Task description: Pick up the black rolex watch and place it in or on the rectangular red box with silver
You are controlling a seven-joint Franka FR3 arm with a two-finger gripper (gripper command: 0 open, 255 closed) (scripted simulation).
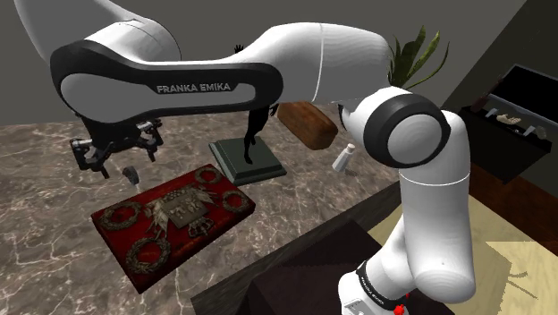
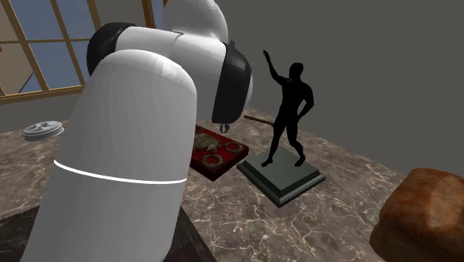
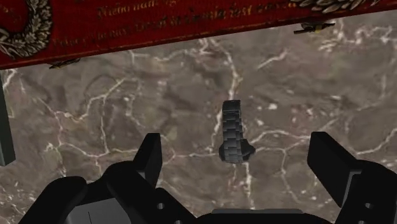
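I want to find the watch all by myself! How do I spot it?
Look at the brown marbled counter and find the flat red box with silvery wreaths. On the bare stone beside the box's long edge sits the watch. It is a small dark band of links, far smaller than the black statue nearby.

Dim, even light across all views; the white arm (image 1: 313, 54) reads brightest; the marble surface (image 1: 45, 179) looks dull and matt; the statue (image 2: 291, 104) stands as a near-black silhouette.
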